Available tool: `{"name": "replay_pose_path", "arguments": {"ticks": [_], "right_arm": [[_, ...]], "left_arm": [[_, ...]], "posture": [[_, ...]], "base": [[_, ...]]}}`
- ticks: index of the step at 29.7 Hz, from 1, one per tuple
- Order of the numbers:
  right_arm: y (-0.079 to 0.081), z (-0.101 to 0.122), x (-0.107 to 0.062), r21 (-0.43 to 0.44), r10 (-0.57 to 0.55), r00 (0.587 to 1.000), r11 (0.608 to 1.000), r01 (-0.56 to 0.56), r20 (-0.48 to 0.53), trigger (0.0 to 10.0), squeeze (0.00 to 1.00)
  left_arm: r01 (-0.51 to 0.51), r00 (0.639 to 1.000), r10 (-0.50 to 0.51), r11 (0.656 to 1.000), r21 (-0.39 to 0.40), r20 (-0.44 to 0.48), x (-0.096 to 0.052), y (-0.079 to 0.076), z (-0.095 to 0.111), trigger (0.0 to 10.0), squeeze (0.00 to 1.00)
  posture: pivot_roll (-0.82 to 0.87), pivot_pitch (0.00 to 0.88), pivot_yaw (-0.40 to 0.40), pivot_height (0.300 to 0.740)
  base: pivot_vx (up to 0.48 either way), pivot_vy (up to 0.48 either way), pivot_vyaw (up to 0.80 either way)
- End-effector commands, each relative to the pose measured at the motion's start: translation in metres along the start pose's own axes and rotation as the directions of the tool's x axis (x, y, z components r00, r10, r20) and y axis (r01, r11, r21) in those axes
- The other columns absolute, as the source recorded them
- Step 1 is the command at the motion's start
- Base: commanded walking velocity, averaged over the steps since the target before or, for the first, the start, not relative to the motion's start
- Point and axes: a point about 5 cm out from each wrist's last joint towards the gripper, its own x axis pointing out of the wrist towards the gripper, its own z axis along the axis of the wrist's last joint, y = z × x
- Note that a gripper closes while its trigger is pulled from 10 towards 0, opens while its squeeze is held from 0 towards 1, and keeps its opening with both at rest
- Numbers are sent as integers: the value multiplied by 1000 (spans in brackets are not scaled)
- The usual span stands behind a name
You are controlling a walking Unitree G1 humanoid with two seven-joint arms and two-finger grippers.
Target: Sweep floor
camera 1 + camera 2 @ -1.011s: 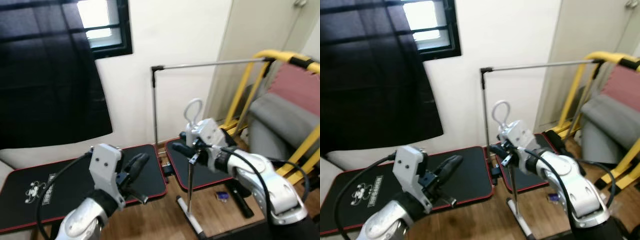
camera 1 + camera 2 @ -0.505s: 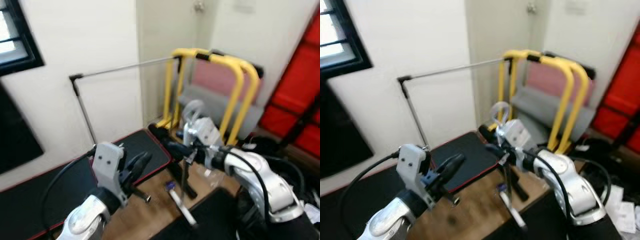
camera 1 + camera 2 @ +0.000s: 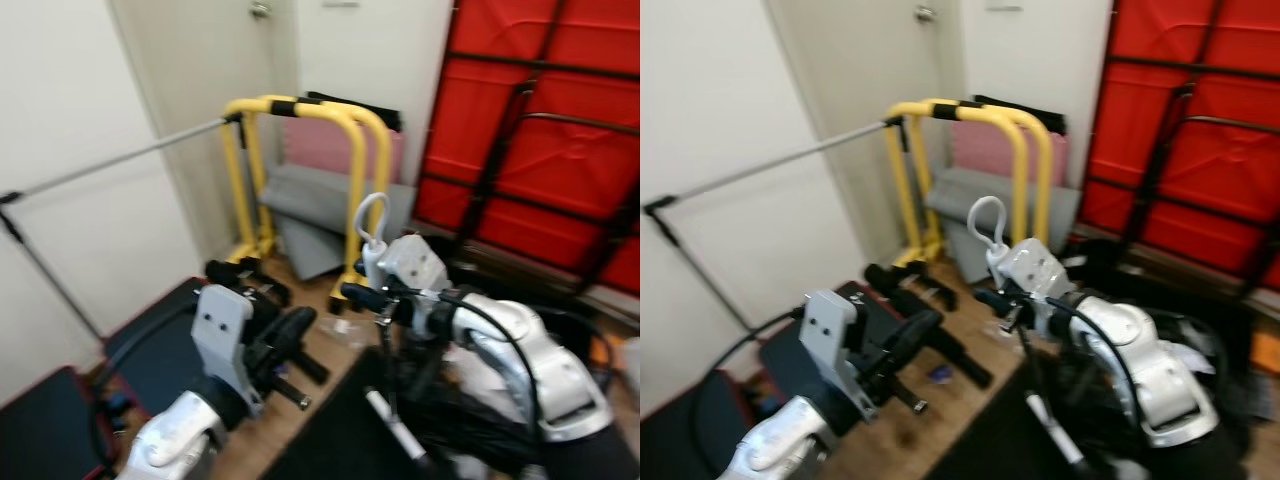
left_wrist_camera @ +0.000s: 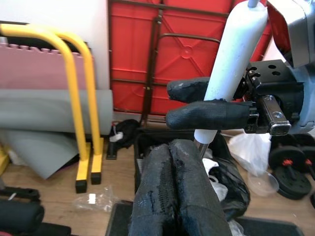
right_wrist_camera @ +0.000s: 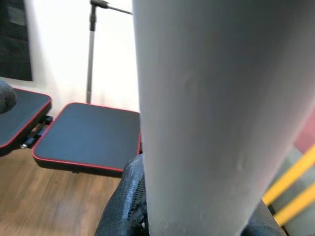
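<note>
My right gripper [image 3: 372, 300] is clamped on the white broom handle [image 4: 231, 59], held upright in front of the yellow frame [image 3: 300, 150]. My left gripper [image 3: 285, 335], fingers pressed together and holding nothing, sits beside the handle, nearer the frame's left leg.

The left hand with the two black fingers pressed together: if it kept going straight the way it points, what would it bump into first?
Most likely the black fingertips of the right hand, which cross just beyond the left hand. Depth is hard to judge, so it might narrowly pass underneath.
</note>
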Motion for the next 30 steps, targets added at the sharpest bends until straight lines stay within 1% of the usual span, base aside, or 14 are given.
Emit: {"name": "replay_pose_path", "arguments": {"ticks": [1, 9, 17, 30], "right_arm": [[2, 12, -1, -50, 16, 998, 999, -12, 65, 10000, 0], [5, 14, -1, -69, 43, 996, 997, -38, 75, 10000, 0], [13, 21, -3, -109, 119, 986, 988, -106, 118, 10000, 0], [17, 23, -5, -133, 159, 978, 981, -141, 136, 10000, 0]], "left_arm": [[-21, 1000, 21, 1000, 0, -15, -1, 3, -1, 10000, 0], [-26, 1000, 26, 1000, -5, -14, -1, 4, -1, 10000, 0], [-30, 999, 30, 999, -13, -12, -1, 3, -1, 10000, 0], [-31, 999, 31, 999, -16, -12, 0, 4, -2, 10000, 0]], "posture": [[-92, 9, 0, 740], [-93, 11, 0, 740], [-95, 14, -3, 740], [-96, 14, -3, 740]], "base": [[0, 0, -800], [0, 0, -800], [0, 0, -800], [0, 0, -800]]}}
